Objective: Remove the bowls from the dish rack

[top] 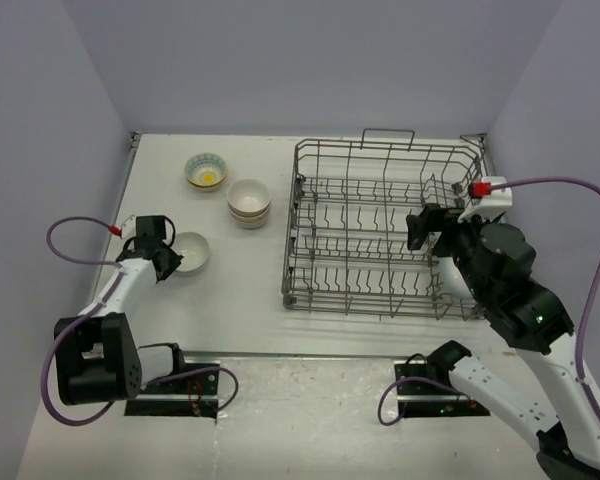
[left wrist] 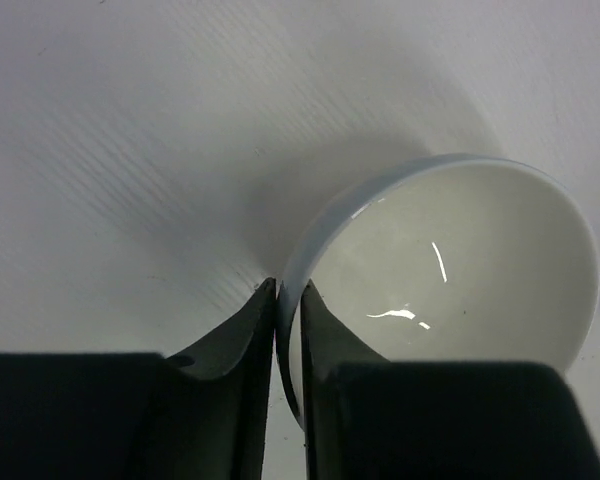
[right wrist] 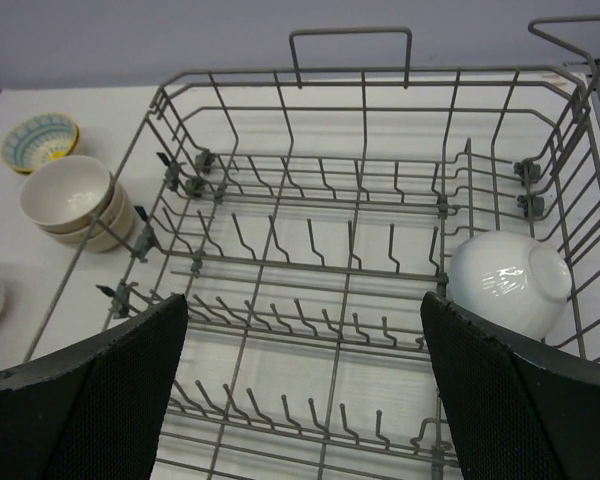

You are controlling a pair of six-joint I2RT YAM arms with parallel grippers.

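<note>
Top camera first: we've got the dish rack (top: 380, 230) on the right half of the table (top: 240, 310), with the right gripper (top: 425, 232) hanging over its right end. On the table to the rack's left there's a patterned bowl (top: 206, 170) at the back and a stack of beige bowls (top: 249, 201) just beside it. Nearer the arms is a white bowl (top: 192, 252) with the left gripper (top: 173, 260) at its left rim.

Left wrist cam: the white bowl sits upright on the table. We can see the two fingers (left wrist: 245, 350) pinched onto its rim, one outside the wall and one inside, with hardly any gap between them. So that's a grip on the rim.

Right wrist cam: here the fingers (right wrist: 90, 400) are spread wide, with nothing between them but rack wire. We're looking down into the rack and there's one overturned bowl (right wrist: 505, 280), white, lying tilted among the tines at the right end, just past the right finger's tip. We can't tell if they touch. Off to the left, outside the rack, we also get the patterned bowl, the stack, and a sliver of the white bowl at the frame's edge.
</note>
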